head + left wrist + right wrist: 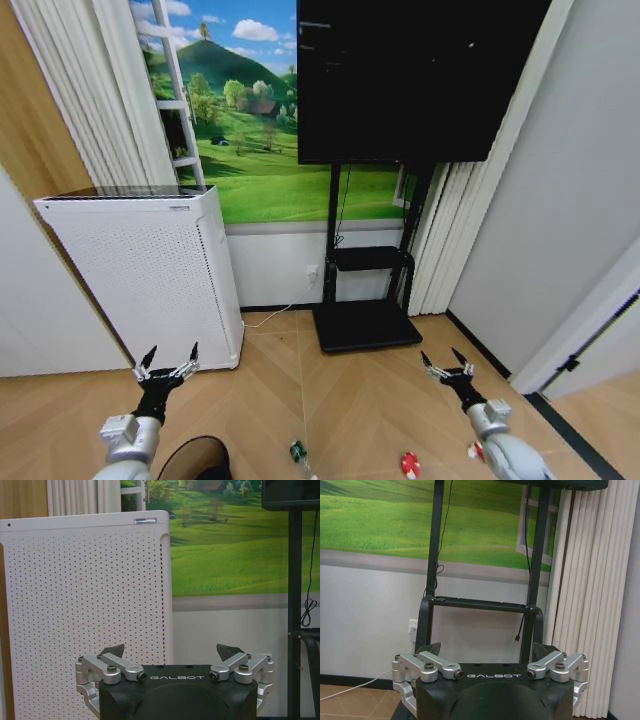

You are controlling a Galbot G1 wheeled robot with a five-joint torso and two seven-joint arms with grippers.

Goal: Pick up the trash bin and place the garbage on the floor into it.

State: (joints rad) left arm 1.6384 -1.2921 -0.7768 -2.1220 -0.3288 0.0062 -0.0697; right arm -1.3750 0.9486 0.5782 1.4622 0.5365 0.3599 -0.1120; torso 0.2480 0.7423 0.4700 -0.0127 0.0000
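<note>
start of task, nothing held: left pincer (168,362) and right pincer (446,362) both released above floor (350,400). bin (195,460) by left arm; bottle (299,453) and wrapper (409,464) nearby. next: lower left pincer onto bin rim.

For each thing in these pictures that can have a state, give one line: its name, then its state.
Left hand: open, empty, held above the floor.
Right hand: open, empty, held above the floor.
Bin: on the floor by the left arm, not picked up.
Bottle: lying on the floor.
Wrapper: crumpled, on the floor.
Screen: dark.
Purifier: upright by the wall.
</note>
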